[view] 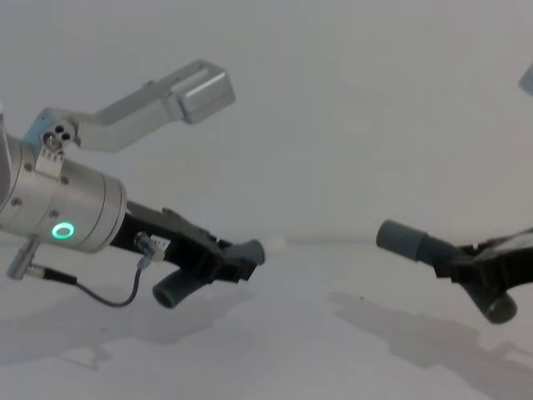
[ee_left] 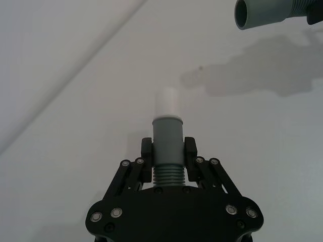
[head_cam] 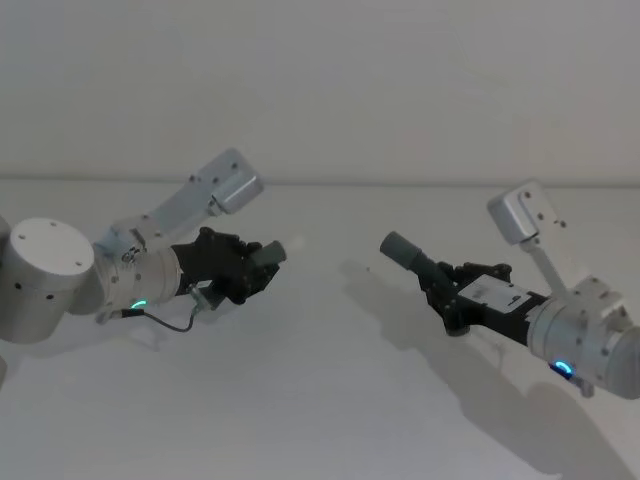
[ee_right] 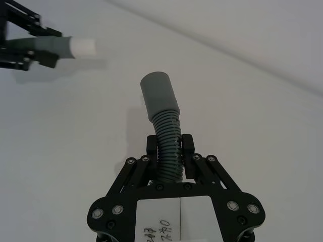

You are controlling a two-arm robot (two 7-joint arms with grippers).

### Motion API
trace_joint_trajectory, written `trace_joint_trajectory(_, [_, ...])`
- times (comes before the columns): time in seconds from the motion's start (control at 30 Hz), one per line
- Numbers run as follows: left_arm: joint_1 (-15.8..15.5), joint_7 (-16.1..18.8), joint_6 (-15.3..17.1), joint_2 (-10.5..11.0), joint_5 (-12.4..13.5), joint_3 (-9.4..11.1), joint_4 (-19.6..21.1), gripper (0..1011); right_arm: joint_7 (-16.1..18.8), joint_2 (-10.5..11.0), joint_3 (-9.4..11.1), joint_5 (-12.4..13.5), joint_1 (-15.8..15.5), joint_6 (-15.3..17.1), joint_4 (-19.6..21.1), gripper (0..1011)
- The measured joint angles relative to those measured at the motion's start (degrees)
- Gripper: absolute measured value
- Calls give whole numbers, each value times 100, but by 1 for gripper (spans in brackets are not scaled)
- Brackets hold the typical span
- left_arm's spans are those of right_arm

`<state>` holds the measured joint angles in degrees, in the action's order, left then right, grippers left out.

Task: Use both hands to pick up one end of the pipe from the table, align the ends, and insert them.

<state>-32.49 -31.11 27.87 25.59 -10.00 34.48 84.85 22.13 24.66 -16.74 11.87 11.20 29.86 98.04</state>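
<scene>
Head view: the left hand (head_cam: 262,262) and the right hand (head_cam: 443,287) are raised over the white surface (head_cam: 320,410), one at each side, and point toward each other. The left hand is clenched on the first hose piece (ee_left: 167,174). Its fingers (ee_left: 146,151) press where the ribbed part meets the smooth grey left cuff (ee_left: 167,133), and a narrower white tip (ee_left: 167,102) projects from that cuff toward the middle of the scene. The right hand is clenched on the second hose piece (ee_right: 168,151), with its fingers (ee_right: 154,151) on the ribbed part a short way behind the right cuff (ee_right: 158,96). The ribbed length between them bends, so this plain grey cuff sits slightly tilted. In the chest view the rear end of each piece hangs below the hand that holds it, clear of the surface, and a green ring light (view: 61,231) glows on the silver left wrist. The white tip and the right cuff face each other across bare surface, well apart and not touching, and both pieces cast soft shadows on the surface beneath them.
</scene>
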Motion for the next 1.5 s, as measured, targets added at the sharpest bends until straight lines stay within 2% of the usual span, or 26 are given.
trace_joint_trajectory(0.13, [-39,-24,-89,20,50,6,89,364,207,188,15,30,2,-250,66,274])
trace_joint_trajectory(0.3, [-143,-208,-238,86,102,75,142,364,550,461,12,59,30,-575,120,274])
trace_joint_trajectory(0.33, [-162,-248,-260,99,109,90,145,364,550,461,12,59,30,-575,120,274])
trace_joint_trajectory(0.37, [-212,-334,-310,130,127,123,147,364,717,597,-3,66,48,-725,135,274])
trace_joint_trajectory(0.53, [-356,-622,-446,227,179,256,147,364,1050,875,-51,69,93,-995,144,274])
trace_joint_trajectory(0.93, [-741,-1487,-846,539,193,550,101,364,1817,1443,-206,70,220,-1644,112,274])
trace_joint_trajectory(1.2, [-898,-1909,-1108,681,79,644,63,364,2084,1649,-274,96,254,-1898,101,274])
trace_joint_trajectory(1.5, [-1025,-2328,-1401,778,-92,708,3,364,2260,1781,-360,137,277,-2044,124,274])
